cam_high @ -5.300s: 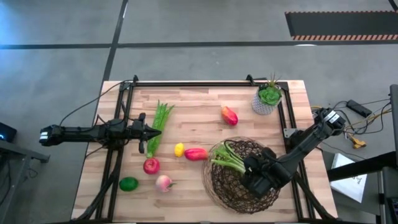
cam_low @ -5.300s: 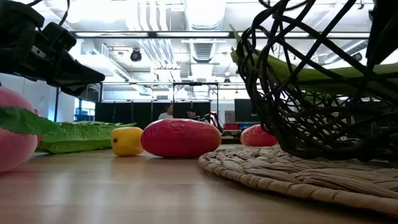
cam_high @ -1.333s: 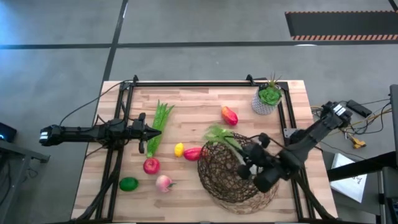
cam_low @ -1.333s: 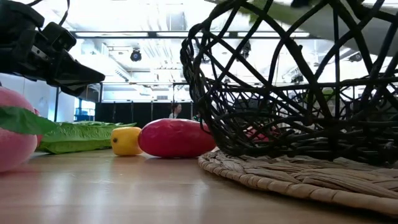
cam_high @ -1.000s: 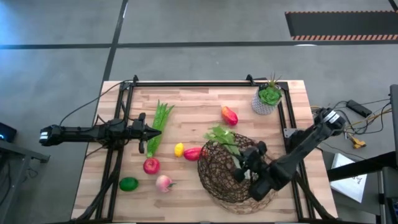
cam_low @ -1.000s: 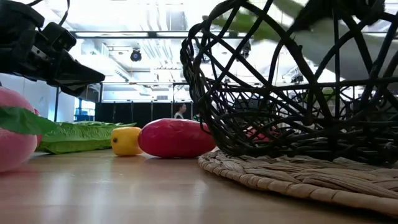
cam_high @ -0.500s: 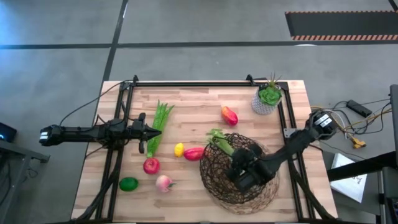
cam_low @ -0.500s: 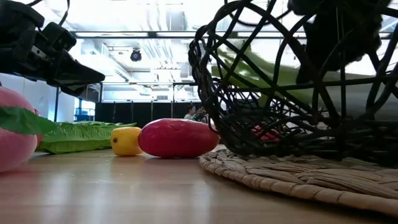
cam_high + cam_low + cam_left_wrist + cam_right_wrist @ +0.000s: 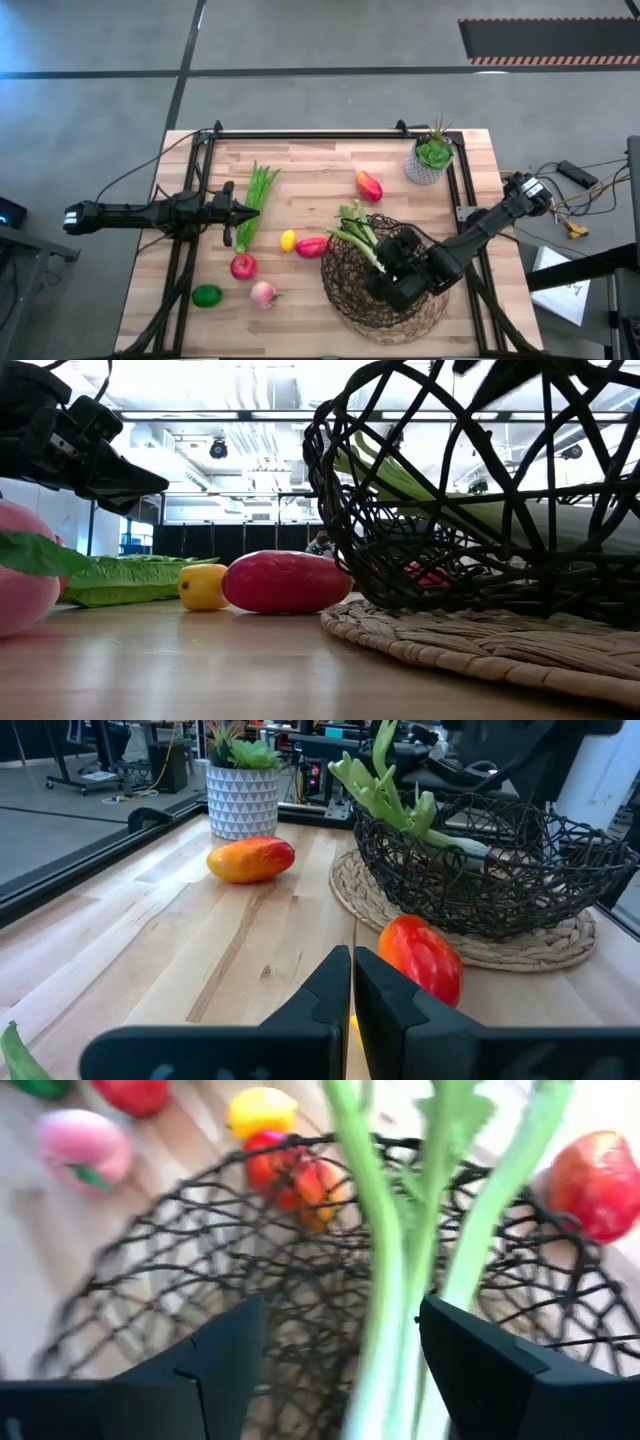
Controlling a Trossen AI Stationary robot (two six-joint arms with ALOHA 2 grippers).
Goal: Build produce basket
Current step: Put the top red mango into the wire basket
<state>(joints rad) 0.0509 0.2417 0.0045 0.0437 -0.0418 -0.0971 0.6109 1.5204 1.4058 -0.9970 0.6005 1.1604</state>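
While the leafy green [image 9: 356, 228] lies across the basket [image 9: 352, 292] rim, stalks between the spread fingers, the right gripper [image 9: 398, 272] hangs over the basket, open wide, gripping nothing. Left gripper [image 9: 238, 211] closed, empty, beside the bean bundle [image 9: 255, 200].

The right arm reaches in from the table's right edge and bends down over the basket [image 9: 385, 290], so the right gripper [image 9: 392, 262] hangs clear of the basket's rim, above its middle. Its two dark fingers [image 9: 215, 1365] are spread wide apart, one on each side of the pale green stalks of the leafy green [image 9: 405, 1280] without pressing on them. The left arm lies stretched out low and level, well to the left of the basket, with the left gripper [image 9: 229, 211] pointing toward it and its jaws pressed together, holding nothing.
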